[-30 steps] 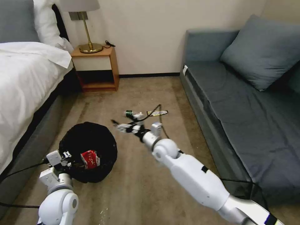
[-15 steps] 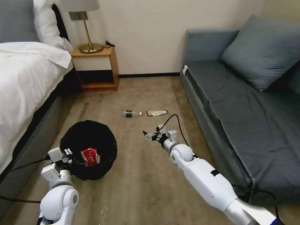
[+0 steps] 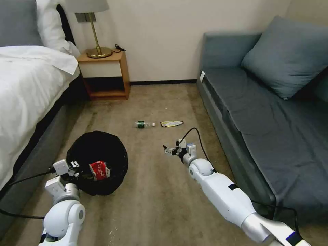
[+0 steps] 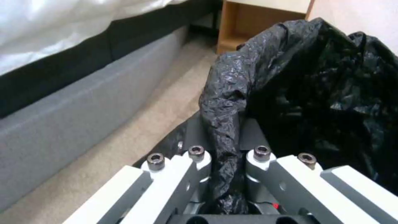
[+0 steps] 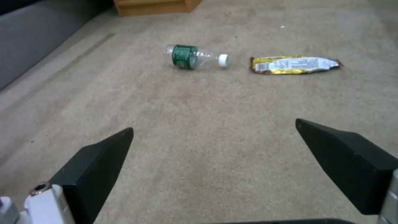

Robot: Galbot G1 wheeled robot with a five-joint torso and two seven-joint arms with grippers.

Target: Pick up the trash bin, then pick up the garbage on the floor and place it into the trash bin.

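Bin (image 3: 97, 163) on the carpet (image 3: 153, 205) beside the bed (image 3: 24, 95), a red-and-white packet (image 3: 99, 170) inside. Left gripper (image 4: 226, 161) is clamped on a fold of the bag at the bin's near rim. Bottle (image 5: 194, 56) and wrapper (image 5: 294, 64) lie side by side, apart, ahead of the right gripper (image 5: 215, 161), whose jaws are spread wide and empty above the carpet.

A beige carpet (image 3: 160, 99) covers the floor up to a cream wall (image 3: 164, 34) with a dark skirting. On the left stands a bed (image 3: 27, 85) with white linen; beside it, a wooden nightstand (image 3: 106, 73) carries a brass lamp (image 3: 94, 30) and what may be a small cable. On the right, a grey-blue sofa (image 3: 266, 123) holds a matching cushion (image 3: 287, 54).
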